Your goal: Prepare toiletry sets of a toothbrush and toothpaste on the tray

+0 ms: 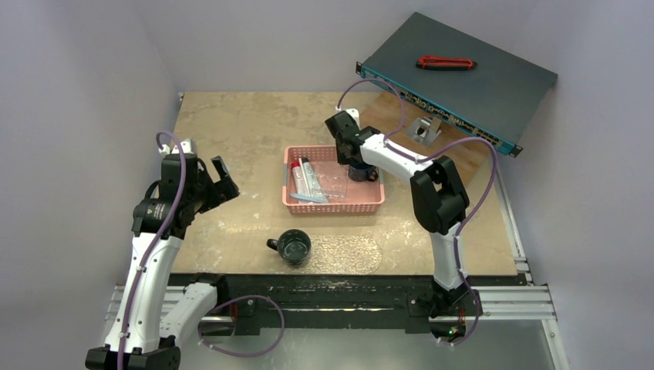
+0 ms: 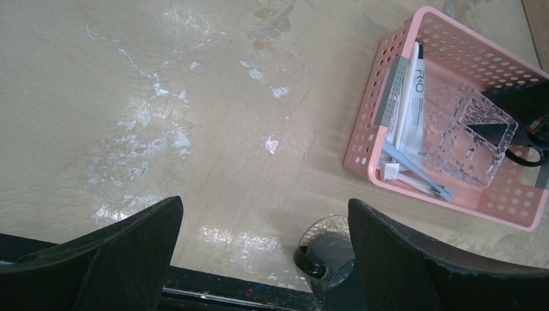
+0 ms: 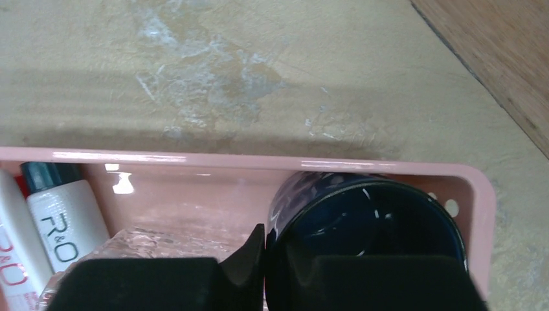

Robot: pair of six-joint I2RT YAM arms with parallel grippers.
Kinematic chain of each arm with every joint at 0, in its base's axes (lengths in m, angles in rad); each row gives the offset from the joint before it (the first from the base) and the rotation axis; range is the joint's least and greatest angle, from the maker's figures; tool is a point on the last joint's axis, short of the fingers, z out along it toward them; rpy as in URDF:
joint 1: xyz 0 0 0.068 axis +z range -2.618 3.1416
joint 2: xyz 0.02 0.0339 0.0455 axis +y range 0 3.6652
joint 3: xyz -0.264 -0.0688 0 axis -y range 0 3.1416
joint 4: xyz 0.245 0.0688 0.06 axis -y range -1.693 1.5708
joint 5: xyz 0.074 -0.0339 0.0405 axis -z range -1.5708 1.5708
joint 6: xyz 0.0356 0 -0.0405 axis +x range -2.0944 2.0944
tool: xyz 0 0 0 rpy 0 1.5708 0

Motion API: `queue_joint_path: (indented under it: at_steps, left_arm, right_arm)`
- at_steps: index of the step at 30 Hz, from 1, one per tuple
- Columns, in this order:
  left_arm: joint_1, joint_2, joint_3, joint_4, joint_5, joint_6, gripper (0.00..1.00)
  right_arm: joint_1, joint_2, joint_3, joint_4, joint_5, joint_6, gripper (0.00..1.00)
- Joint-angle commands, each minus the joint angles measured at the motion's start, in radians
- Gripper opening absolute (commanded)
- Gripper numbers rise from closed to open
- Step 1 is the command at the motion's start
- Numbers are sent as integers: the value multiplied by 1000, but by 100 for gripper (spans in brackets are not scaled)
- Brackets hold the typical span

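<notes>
A pink slotted basket (image 1: pixel 332 202) holds two toothpaste tubes, a white one (image 2: pixel 414 97) and one with red print (image 1: pixel 298 176), and a light blue toothbrush (image 2: pixel 414 170) lying over a white one (image 2: pixel 404 180). At the basket's right end stands a dark blue mug (image 3: pixel 369 220). My right gripper (image 3: pixel 304 253) is shut on its wall, one finger outside and one inside. The clear tray (image 1: pixel 351 253) lies near the front edge with a dark green mug (image 1: pixel 294 247) on its left end. My left gripper (image 1: pixel 207 176) hovers open, left of the basket, holding nothing.
A clear textured glass dish (image 2: pixel 466 133) sits in the basket beside the tubes. A dark rack unit (image 1: pixel 463 77) with a red tool (image 1: pixel 446 62) juts over the back right corner. The black rail (image 1: pixel 332 289) runs along the near edge.
</notes>
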Motion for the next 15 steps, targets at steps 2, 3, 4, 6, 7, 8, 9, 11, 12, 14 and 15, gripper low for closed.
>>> queue_joint_path:
  at_steps: [2, 3, 4, 6, 7, 8, 9, 11, 12, 14, 15]
  left_arm:
    - [-4, -4, 22, 28, 6, 19, 99]
    - [-4, -4, 22, 28, 6, 19, 99]
    - [-4, -4, 22, 28, 5, 19, 98]
    - [-5, -5, 22, 28, 6, 18, 99]
    - [-5, -5, 22, 28, 6, 19, 99]
    - [-4, -4, 22, 28, 5, 19, 99]
    - [-4, -4, 23, 28, 5, 19, 99]
    - [-4, -5, 22, 27, 5, 19, 99]
    - [-4, -5, 22, 29, 6, 19, 99]
    - [-4, -4, 22, 29, 7, 19, 99]
    - [-4, -2, 22, 29, 9, 19, 99]
  right_arm:
    - [-3, -30, 10, 22, -6, 15, 0]
    - [-5, -34, 10, 22, -5, 14, 0]
    - [-3, -38, 10, 22, -7, 13, 0]
    - [-4, -44, 12, 22, -9, 8, 0]
    - [-4, -47, 15, 17, -8, 6, 0]
    - [-4, -52, 18, 12, -1, 5, 0]
    - [-3, -62, 16, 13, 10, 5, 0]
    - [-3, -87, 11, 17, 31, 1, 0]
    - [-4, -100, 8, 17, 33, -3, 0]
    - [-2, -127, 1, 18, 34, -10, 0]
    - [-1, -138, 0, 16, 38, -12, 0]
